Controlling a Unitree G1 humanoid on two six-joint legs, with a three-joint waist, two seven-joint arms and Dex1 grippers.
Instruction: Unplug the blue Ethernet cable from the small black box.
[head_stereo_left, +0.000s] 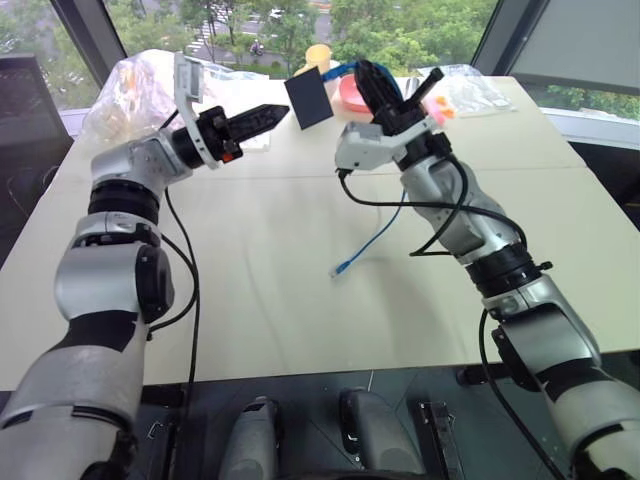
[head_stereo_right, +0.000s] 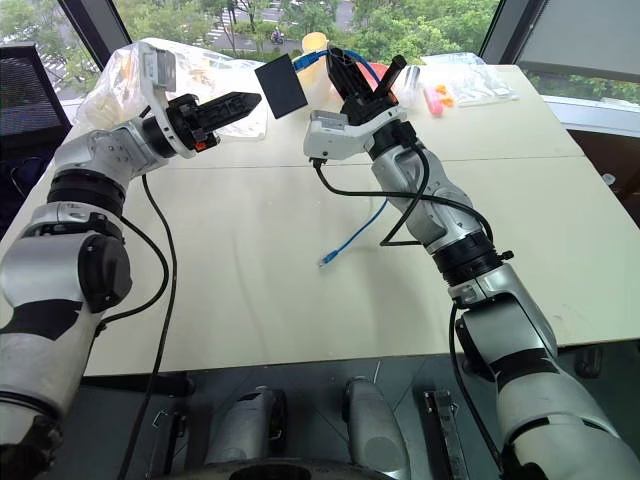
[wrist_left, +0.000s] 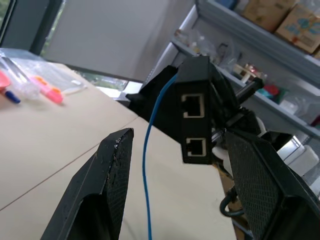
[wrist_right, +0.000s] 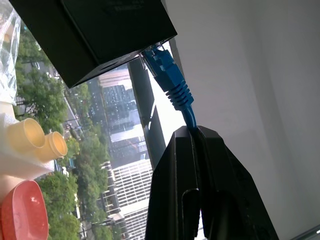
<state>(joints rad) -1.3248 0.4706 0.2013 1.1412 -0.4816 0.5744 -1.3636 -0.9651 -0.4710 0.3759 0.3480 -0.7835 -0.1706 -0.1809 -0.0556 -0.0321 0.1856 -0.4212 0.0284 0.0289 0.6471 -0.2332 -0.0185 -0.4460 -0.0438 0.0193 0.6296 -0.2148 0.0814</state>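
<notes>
The blue cable is still plugged into the black box, top centre. The right pincer clenches the cable near its plug; the left pincer, released, faces the box.

A pale bench carries clear plastic bags at its far left corner and more bags at the far right. The blue cable's free end lies mid-bench, and a pink dish sits at the far edge.
</notes>
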